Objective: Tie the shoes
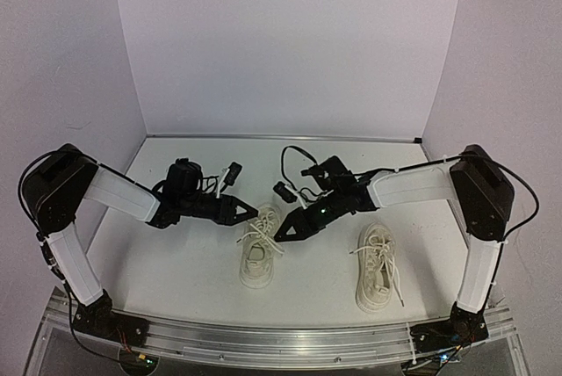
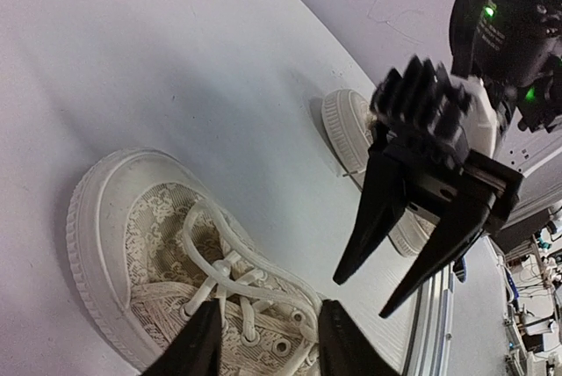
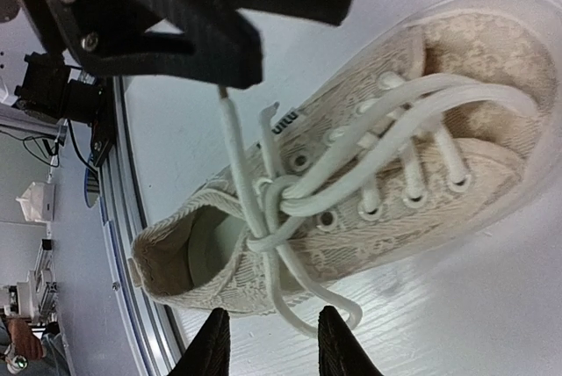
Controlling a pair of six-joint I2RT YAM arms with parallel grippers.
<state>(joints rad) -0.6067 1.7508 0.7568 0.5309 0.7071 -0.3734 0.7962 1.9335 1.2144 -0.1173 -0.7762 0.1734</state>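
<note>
The left gripper (image 1: 249, 212) and right gripper (image 1: 283, 234) hang part-open and empty just above the middle sneaker (image 1: 258, 255), whose laces (image 3: 279, 190) look knotted. The second sneaker (image 1: 378, 269), to its right, likely awaits tying

Left wrist cam: left shoe (image 2: 149, 244) heel was cropped by the bottom edge; the right shoe (image 2: 344, 126) beyond it sat mostly hidden behind the right gripper (image 2: 363, 297), only toe and part of the heel end showing. Right wrist cam: left gripper (image 3: 300, 33) above the left shoe was cut by the top edge, and a lace end (image 3: 230, 130) ran up behind it, contact unclear. From the top cam the left shoe's knot (image 1: 261, 237) was too small to read.
</note>
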